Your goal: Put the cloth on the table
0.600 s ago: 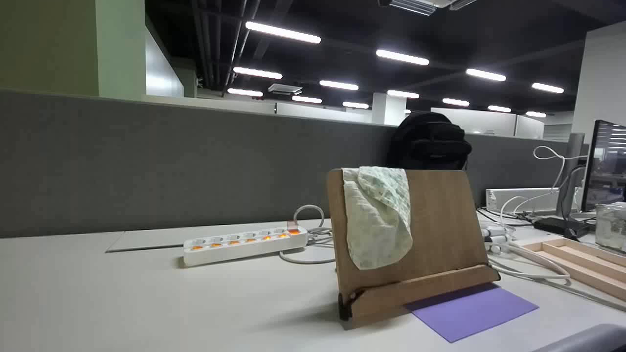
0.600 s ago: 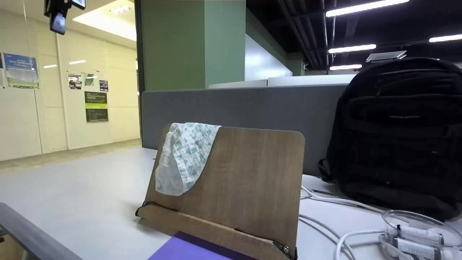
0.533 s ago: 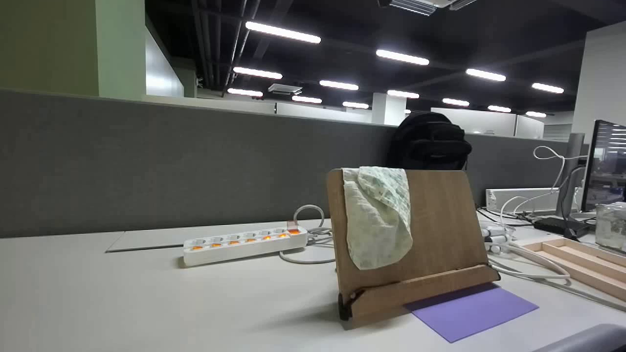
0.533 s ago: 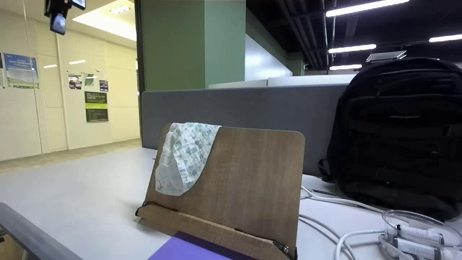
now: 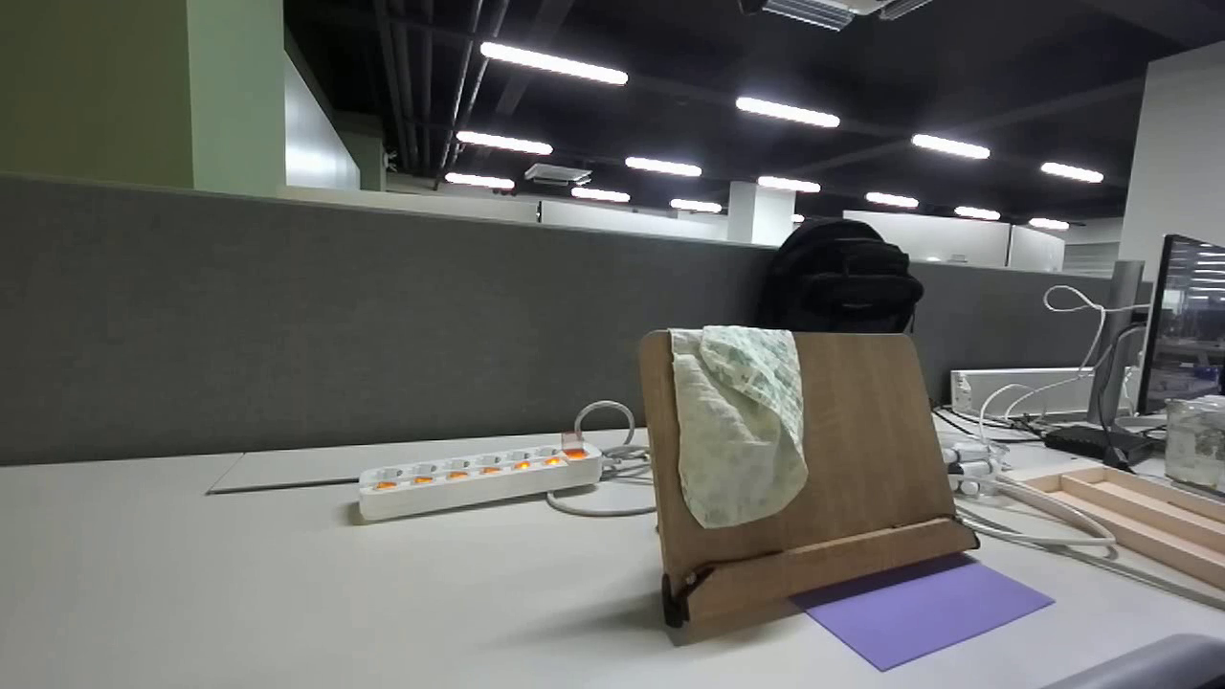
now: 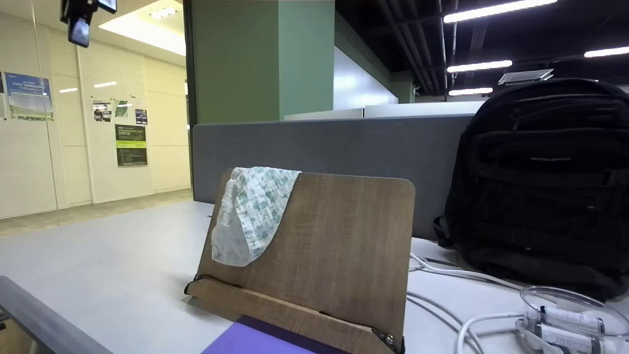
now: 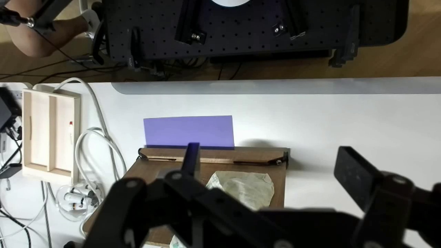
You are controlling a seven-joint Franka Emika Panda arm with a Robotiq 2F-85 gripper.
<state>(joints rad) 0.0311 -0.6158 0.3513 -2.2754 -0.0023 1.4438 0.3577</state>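
In the wrist view, a wooden tray (image 7: pixel 52 131) sat well left of the fingers (image 7: pixel 356 176). Beyond their wide, empty gap the cloth (image 7: pixel 248 191) draped a stand (image 7: pixel 218 153); the table (image 7: pixel 327 117) stretched to their right. I judged this the approach, lowering and pinching needed next. The gripper (image 7: pixel 270 162) hid much of the cloth; behind the stand I couldn't see.

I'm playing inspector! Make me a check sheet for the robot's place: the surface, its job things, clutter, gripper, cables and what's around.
Surface: white table, stand on it, leaning back.
Job's things: cloth, hung over the stand's top edge.
Clutter: power strip, purple sheet, tray, backpack.
Gripper: open, fingers apart.
Cables: white ones curl over the table beside the stand.
Surroundings: grey partition, monitor; someone's bare limb at the wrist view's edge.
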